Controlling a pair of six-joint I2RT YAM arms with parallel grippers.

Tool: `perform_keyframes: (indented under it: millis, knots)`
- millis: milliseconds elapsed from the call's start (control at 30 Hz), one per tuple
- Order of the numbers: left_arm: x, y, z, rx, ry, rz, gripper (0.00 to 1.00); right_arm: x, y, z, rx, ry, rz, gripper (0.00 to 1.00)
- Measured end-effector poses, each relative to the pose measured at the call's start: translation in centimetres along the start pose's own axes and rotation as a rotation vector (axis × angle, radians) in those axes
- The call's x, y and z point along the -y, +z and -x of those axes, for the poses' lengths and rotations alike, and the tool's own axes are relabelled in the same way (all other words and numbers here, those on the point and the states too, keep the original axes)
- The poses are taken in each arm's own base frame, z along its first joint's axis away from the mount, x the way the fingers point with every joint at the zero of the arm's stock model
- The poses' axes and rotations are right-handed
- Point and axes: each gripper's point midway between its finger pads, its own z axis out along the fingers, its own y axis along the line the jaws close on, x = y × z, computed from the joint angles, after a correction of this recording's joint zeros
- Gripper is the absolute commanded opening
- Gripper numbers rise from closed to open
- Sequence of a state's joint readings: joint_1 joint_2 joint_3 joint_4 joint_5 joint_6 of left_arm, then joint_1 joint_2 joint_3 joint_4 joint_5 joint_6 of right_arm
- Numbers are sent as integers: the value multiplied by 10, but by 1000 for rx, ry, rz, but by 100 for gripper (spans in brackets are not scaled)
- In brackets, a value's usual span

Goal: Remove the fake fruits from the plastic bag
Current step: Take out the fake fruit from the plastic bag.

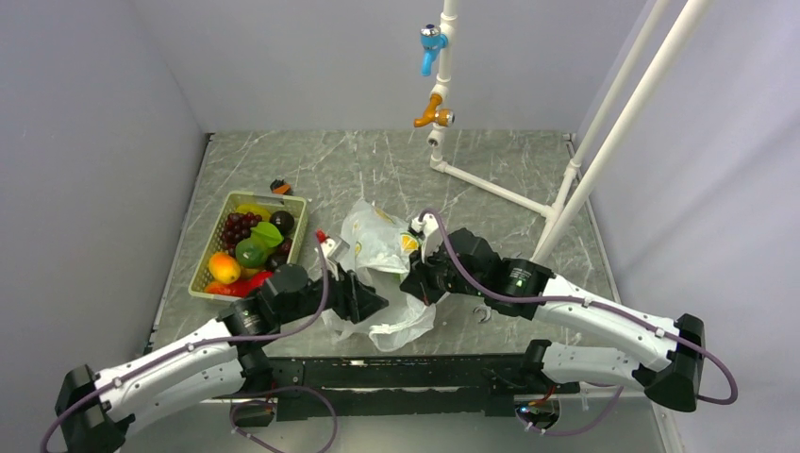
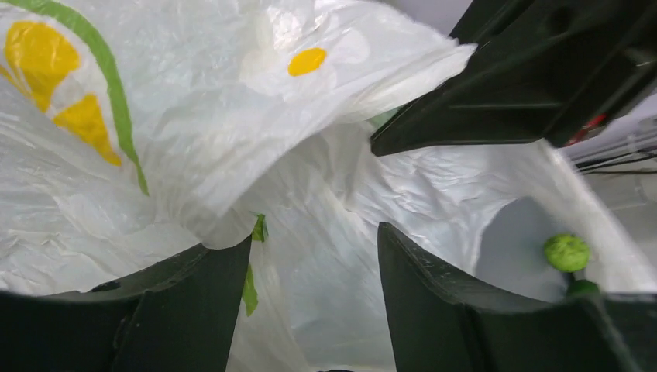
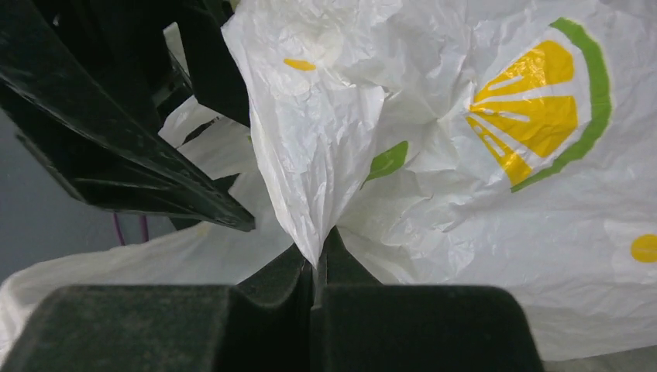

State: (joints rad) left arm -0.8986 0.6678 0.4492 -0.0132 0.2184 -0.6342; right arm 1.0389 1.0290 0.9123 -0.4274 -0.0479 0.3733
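The plastic bag point(image 1: 382, 247) lies crumpled mid-table, white with lemon prints. My right gripper point(image 1: 413, 283) is shut on a fold of the plastic bag point(image 3: 310, 155); its jaws point(image 3: 318, 260) pinch the fold and hold it up. My left gripper point(image 1: 375, 304) is open, its jaws point(image 2: 314, 236) apart with only bag film point(image 2: 194, 139) between and around them. A small bumpy green fruit point(image 2: 567, 252) shows past the bag's right fold; I cannot tell if it is inside. Other fake fruits lie in the tray: orange point(image 1: 224, 267), green point(image 1: 250, 252), grapes point(image 1: 236, 226), red point(image 1: 247, 283).
The cream tray point(image 1: 209, 247) stands at the left. A small orange and black object point(image 1: 280, 187) lies behind it. A white pipe frame with taps point(image 1: 437, 113) stands at the back, and slanted white poles point(image 1: 604, 142) at the right. The two grippers are very close together.
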Motion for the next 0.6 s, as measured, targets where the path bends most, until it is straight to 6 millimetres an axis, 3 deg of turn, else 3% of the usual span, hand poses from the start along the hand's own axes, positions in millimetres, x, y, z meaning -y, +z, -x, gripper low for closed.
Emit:
perform_keyframes:
  millis: [167, 267, 367, 600]
  knots:
    - [-2, 14, -32, -53, 9, 29, 64, 9, 7, -29, -58, 10, -17, 0]
    - [11, 12, -32, -49, 23, 4, 65, 19, 10, -44, -91, 18, -50, 0]
    - [26, 3, -13, 1, 27, -20, 67, 26, 14, -47, -101, 17, -85, 0]
    - [76, -27, 60, 183, 13, -113, 70, 38, 14, -43, -77, 13, -154, 0]
